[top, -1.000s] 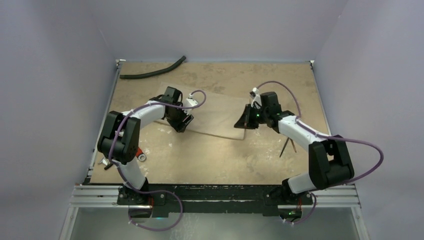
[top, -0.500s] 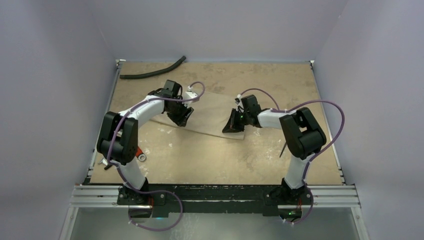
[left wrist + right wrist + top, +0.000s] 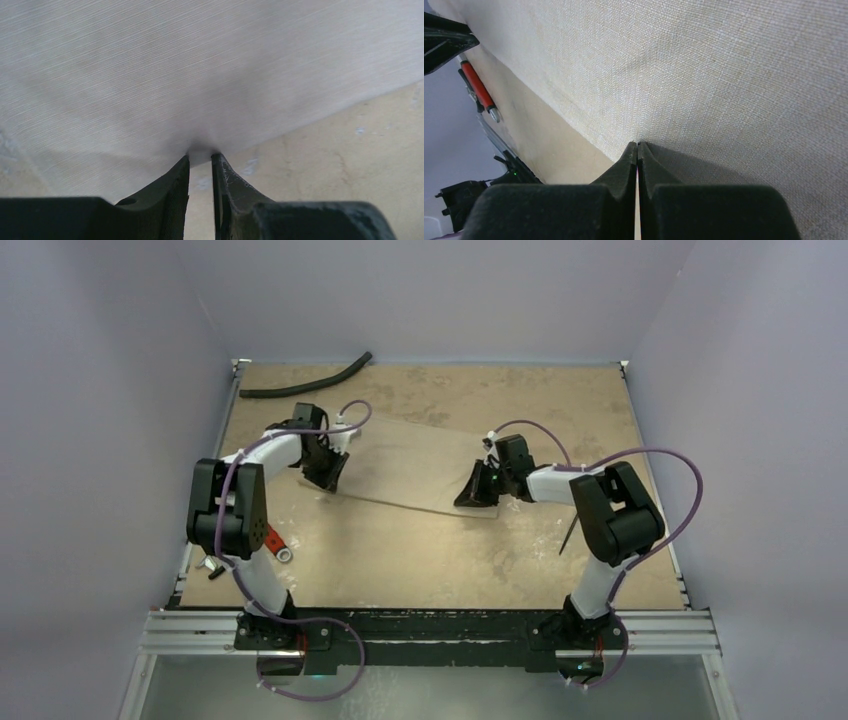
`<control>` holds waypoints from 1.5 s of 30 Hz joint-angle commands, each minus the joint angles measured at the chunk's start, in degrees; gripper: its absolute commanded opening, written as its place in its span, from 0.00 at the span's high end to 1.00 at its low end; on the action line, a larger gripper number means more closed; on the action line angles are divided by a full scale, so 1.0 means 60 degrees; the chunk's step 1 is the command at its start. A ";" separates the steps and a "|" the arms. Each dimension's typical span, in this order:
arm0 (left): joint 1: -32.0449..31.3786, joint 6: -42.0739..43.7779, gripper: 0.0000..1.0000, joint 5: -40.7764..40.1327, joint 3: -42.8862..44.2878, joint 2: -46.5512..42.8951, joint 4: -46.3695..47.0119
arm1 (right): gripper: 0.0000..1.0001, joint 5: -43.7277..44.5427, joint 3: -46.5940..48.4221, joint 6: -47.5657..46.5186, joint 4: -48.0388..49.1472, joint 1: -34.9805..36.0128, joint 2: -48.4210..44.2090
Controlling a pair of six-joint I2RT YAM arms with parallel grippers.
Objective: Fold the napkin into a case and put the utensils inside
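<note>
Pinching the napkin (image 3: 405, 465), right gripper (image 3: 638, 145) hides its near edge where held.

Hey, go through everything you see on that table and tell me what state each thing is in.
napkin: lying flat, not yet a case, near edge pinched at the right end.
left tool: part open on the napkin's near left corner.
right tool: shut on the napkin's near right corner.
black hose: lying loose at the far left, untouched.
utensil: lying right of the napkin, outside it.
</note>
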 commanded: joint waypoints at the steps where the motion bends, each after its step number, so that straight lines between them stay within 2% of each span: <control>1: 0.0739 0.0418 0.79 -0.0185 0.0170 0.0260 -0.0077 | 1.00 0.0914 -0.0538 -0.0704 -0.0849 -0.0388 -0.0044; 13: 0.1721 0.0922 0.82 -0.1906 -0.0171 0.0180 0.0714 | 1.00 0.1085 -0.0531 -0.1295 -0.1336 -0.1252 -0.0381; 22: 0.2137 0.0748 0.81 -0.1191 0.0389 -0.0180 0.0023 | 1.00 0.1315 -0.0600 -0.1386 -0.1339 -0.1292 -0.0229; 28: 0.2177 0.0524 0.81 -0.1274 0.0808 -0.0496 -0.0257 | 1.00 0.1557 -0.0462 -0.1441 -0.1636 -0.1289 -0.0453; 29: 0.2177 0.0445 0.80 -0.1207 0.0896 -0.0523 -0.0300 | 0.98 0.1538 -0.0390 -0.1458 -0.1722 -0.1286 -0.0627; 30: 0.2171 0.0330 0.80 -0.1067 0.0989 -0.0574 -0.0344 | 0.91 0.1508 -0.0309 -0.1447 -0.1802 -0.1286 -0.0823; 34: 0.2067 -0.0057 0.80 -0.0331 0.1313 -0.0440 -0.0521 | 0.54 0.1677 0.0266 -0.1369 -0.2545 -0.1289 -0.1678; 35: 0.2010 -0.0111 0.80 -0.0319 0.1342 -0.0364 -0.0498 | 0.49 0.1776 0.0399 -0.1353 -0.2738 -0.1286 -0.1819; 40: 0.1958 -0.0268 0.79 -0.0338 0.1065 0.0085 -0.0067 | 0.30 0.2512 0.0274 -0.0961 -0.3509 -0.1301 -0.3052; 45: 0.1956 -0.0246 0.79 -0.0351 0.0496 0.0377 0.0398 | 0.22 0.3220 -0.0544 -0.0253 -0.4205 -0.1326 -0.4472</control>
